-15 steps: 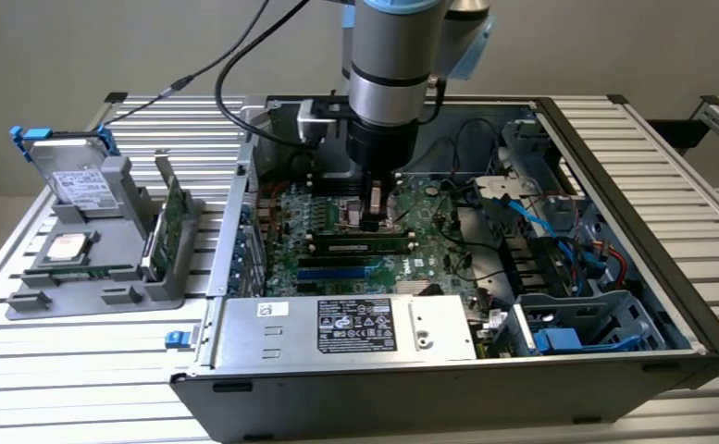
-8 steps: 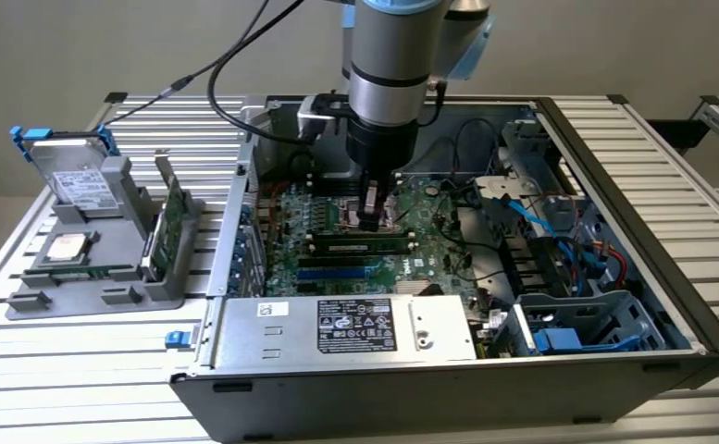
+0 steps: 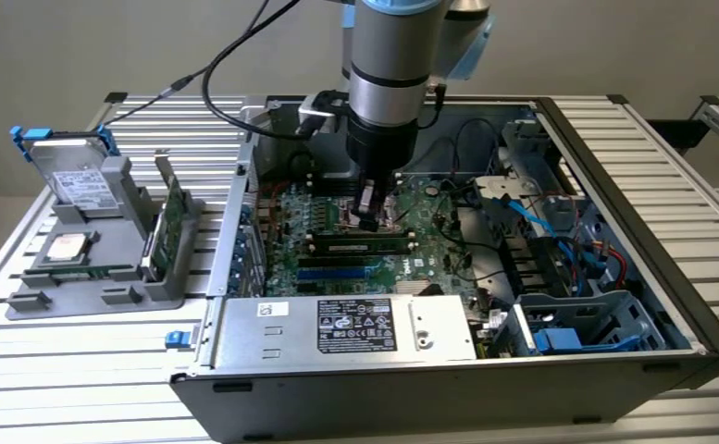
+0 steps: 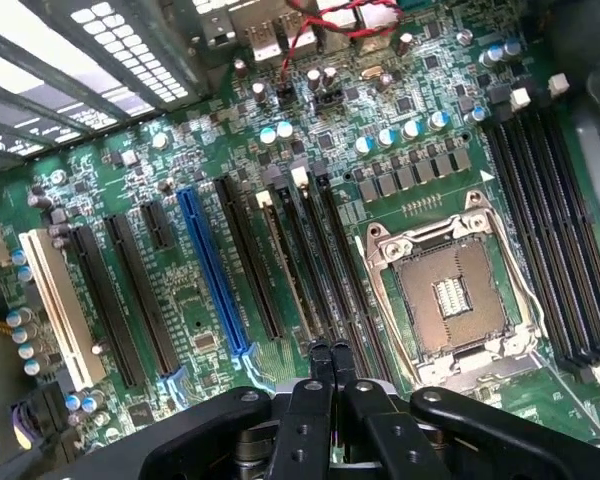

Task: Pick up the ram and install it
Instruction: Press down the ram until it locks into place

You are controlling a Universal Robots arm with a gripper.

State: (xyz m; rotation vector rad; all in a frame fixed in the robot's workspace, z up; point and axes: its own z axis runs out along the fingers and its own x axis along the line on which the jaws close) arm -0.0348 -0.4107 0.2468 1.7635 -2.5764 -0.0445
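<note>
The fingers (image 4: 321, 352) were pressed together with nothing between them, and the gripper (image 3: 368, 215) hung low over the motherboard (image 3: 421, 264) inside the computer case (image 3: 655, 305), just above the ram (image 3: 359, 247) that sat in its slot there.

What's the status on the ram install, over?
Claw shut, nothing in it, low over the motherboard inside the case. One ram lying in a slot just below the claw. Nothing in the way.
</note>
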